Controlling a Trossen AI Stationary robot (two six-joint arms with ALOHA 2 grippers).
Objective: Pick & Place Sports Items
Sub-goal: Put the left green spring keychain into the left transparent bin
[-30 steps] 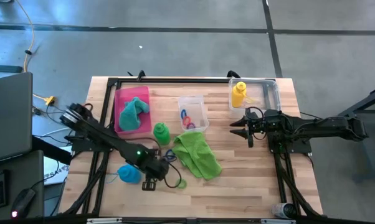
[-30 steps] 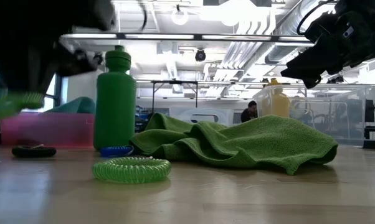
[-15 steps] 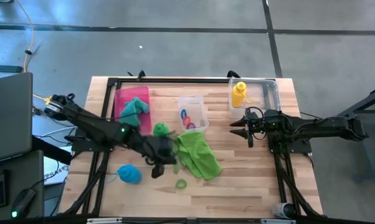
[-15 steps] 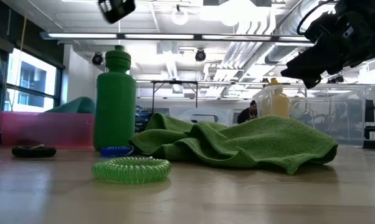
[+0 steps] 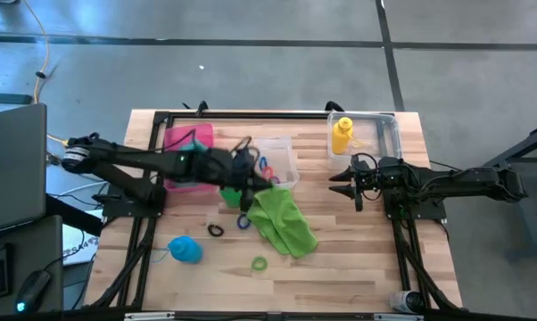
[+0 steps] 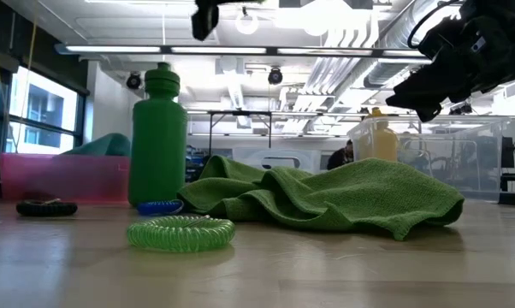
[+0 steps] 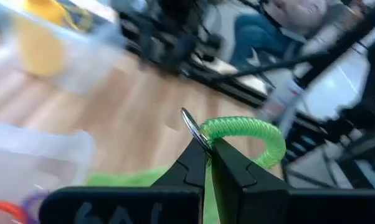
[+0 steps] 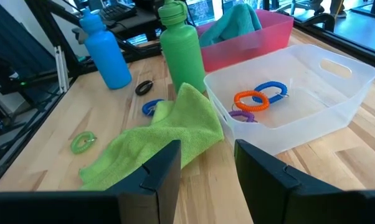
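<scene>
Green ring: pinched in the closed left gripper, above the clear box.
Right gripper: parted, nothing held.

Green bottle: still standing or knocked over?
Upright. The green bottle stands cap-up on the table in the low view, beside the lime green towel.

This looks like a big robot lab or workshop. The wooden tabletop sits on a gray concrete floor. Long ceiling lights and silver pipes hang overhead. Big windows and more tables stand behind.
</scene>
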